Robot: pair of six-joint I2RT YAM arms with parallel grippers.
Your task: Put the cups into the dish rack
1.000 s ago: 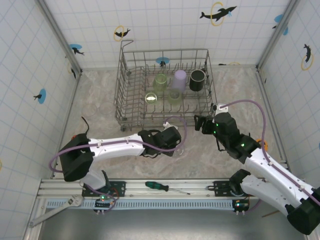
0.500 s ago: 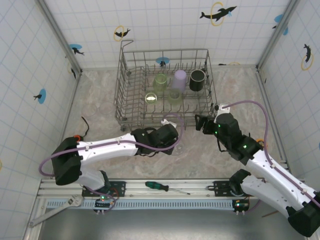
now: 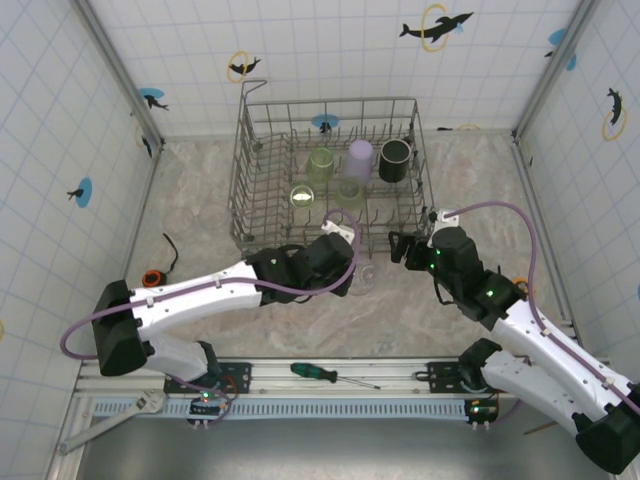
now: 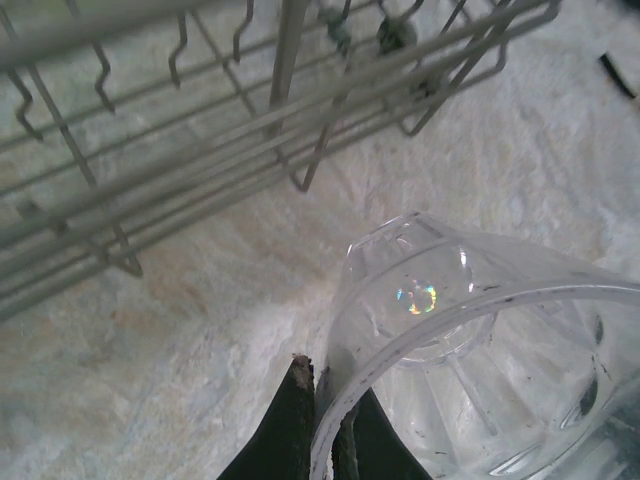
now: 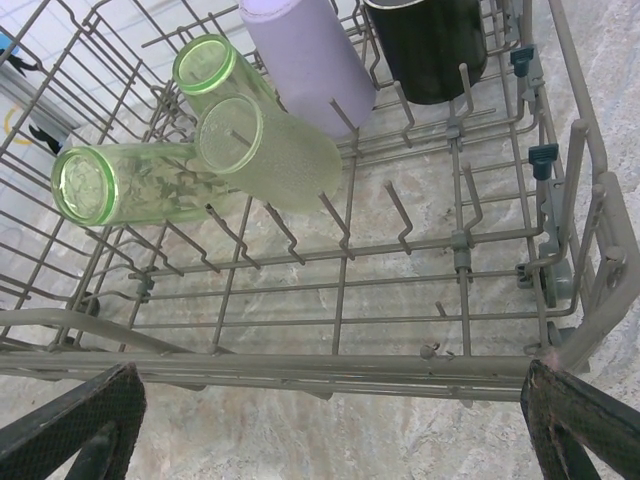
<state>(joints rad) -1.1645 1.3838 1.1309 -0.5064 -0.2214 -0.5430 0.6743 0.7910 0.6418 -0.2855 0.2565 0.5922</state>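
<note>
My left gripper [image 3: 347, 268] is shut on the rim of a clear cup [image 3: 366, 276] just in front of the dish rack [image 3: 240, 190]. In the left wrist view the dark fingertips [image 4: 300, 400] pinch the wall of the clear cup [image 4: 470, 330], and the rack's wires [image 4: 200, 150] cross above. My right gripper [image 3: 400, 247] is open and holds nothing near the rack's front right corner; its fingers [image 5: 80, 425] flank the rack rim [image 5: 300, 365]. Inside lie three green cups [image 5: 270, 150], a lilac cup [image 5: 305, 50] and a black mug [image 5: 430, 45].
A green-handled screwdriver [image 3: 320, 373] lies on the rail between the arm bases and a wrench [image 3: 110, 420] at the bottom left. An orange and black item [image 3: 153, 277] and a black cord [image 3: 168, 250] lie on the left floor. Tiled walls close three sides.
My left arm has stretched forward and carried the clear cup up and right toward the rack's front edge. The right arm has hardly moved.
</note>
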